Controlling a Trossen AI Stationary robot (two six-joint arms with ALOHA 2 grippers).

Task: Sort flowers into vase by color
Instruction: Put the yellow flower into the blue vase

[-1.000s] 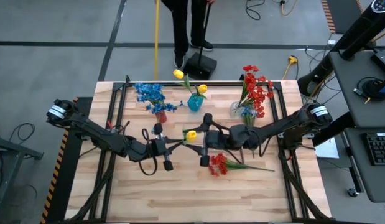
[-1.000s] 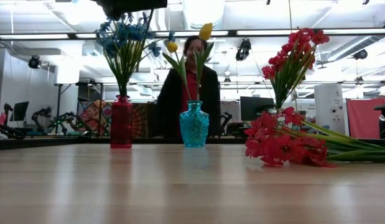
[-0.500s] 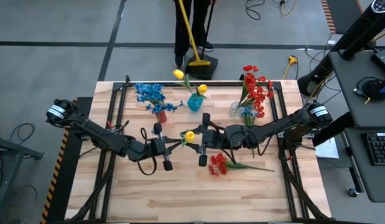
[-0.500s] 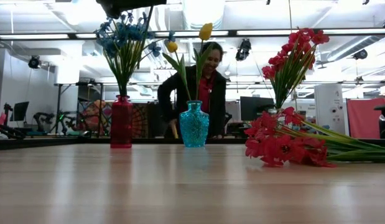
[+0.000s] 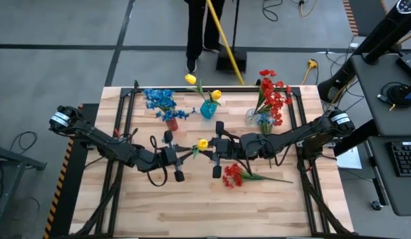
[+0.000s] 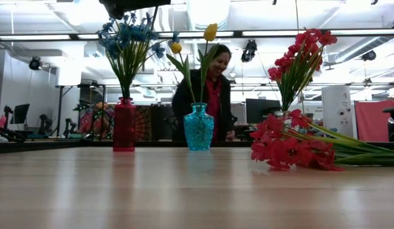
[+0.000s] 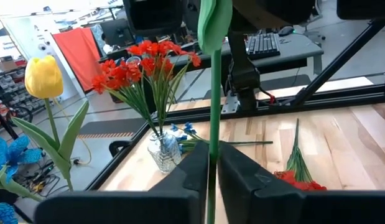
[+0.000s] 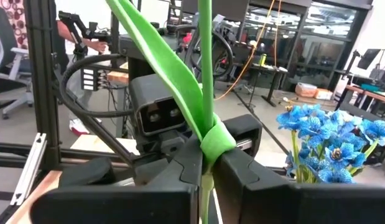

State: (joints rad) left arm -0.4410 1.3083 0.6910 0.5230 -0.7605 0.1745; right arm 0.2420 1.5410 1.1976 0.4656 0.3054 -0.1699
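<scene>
You have both grippers clamped on the same yellow tulip (image 5: 202,144), held in the air over the middle of the table (image 5: 192,206). The left gripper (image 5: 186,153) has its fingers closed tight on the green stem, and its wrist camera shows that stem running straight up between them. The right gripper (image 5: 214,147) is also closed on the stem, pinching it where a long leaf wraps around it. The two grippers face each other with the bloom just between them. Along the table's far edge stand three vases: a red vase (image 6: 124,124) holding blue flowers (image 6: 125,39) toward the far left, a teal vase (image 6: 198,128) with two yellow tulips (image 6: 210,32) near the middle, and a clear vase (image 7: 163,151) with red flowers (image 6: 300,54) toward the far right. One red spray (image 5: 234,175) lies flat on the table, near the right gripper on its near side. Beyond the far edge a person (image 6: 207,95) stands with a broom (image 5: 224,38).
</scene>
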